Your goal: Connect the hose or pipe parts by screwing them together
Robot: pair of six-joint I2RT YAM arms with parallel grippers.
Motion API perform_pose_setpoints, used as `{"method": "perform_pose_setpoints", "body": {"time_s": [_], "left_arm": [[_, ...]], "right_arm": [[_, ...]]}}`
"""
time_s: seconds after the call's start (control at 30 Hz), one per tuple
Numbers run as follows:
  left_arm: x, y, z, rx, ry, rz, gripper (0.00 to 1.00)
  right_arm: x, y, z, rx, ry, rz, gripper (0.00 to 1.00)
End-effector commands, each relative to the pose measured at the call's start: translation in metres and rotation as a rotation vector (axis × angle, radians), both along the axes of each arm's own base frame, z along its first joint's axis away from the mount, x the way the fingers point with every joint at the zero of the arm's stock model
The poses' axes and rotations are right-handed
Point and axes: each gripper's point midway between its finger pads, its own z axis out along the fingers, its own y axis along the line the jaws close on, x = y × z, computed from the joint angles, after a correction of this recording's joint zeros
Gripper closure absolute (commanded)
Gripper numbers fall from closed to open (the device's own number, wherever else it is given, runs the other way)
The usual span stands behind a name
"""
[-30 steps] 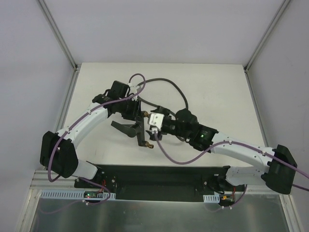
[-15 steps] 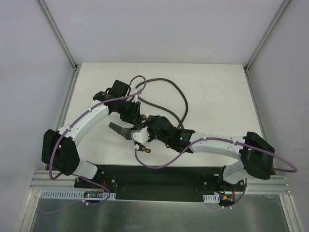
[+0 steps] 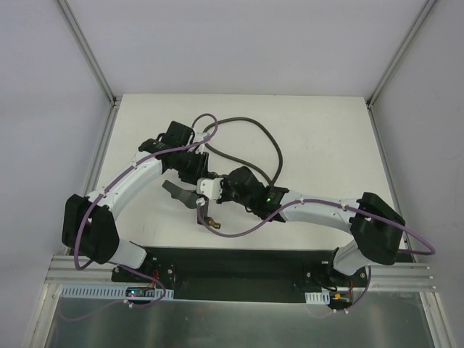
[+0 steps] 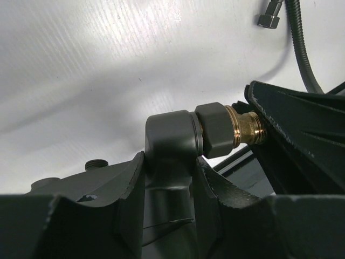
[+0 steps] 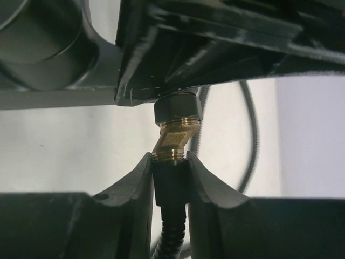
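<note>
My left gripper (image 4: 171, 162) is shut on the stem of the black T-shaped fitting (image 4: 172, 135). One brass threaded tip (image 4: 245, 127) of the fitting sticks out to the right. My right gripper (image 5: 170, 162) is shut on the hose's black end connector (image 5: 171, 181), which meets a brass tip (image 5: 175, 137) of the fitting at a slight angle. The corrugated hose (image 5: 170, 237) runs down between the right fingers. From above, both grippers meet at the fitting (image 3: 206, 214) in mid-table, and the dark-grey hose (image 3: 270, 141) loops behind them. The hose's other end connector (image 4: 268, 16) lies free on the table.
Purple cables (image 3: 239, 230) trail along both arms and sag near the fitting. The white table (image 3: 326, 130) is bounded by metal rails (image 3: 90, 54) at the back corners. A black base plate (image 3: 239, 264) lies along the near edge.
The right arm swung left to the fitting, and its gripper went from open to shut around the hose's end connector. The left arm kept its hold and barely moved.
</note>
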Motion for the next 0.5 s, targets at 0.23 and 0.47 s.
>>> {"method": "perform_pose_setpoints", "body": {"time_s": [0.23, 0.47], "left_arm": [[0.011, -0.032, 0.071, -0.289, -0.363, -0.103, 1.0], [0.025, -0.029, 0.08, -0.303, -0.502, -0.068, 1.0]], "right_arm": [[-0.026, 0.021, 0.04, 0.656, 0.718, 0.072, 0.99], [-0.004, 0.016, 0.093, 1.109, 1.094, 0.108, 0.99]]}}
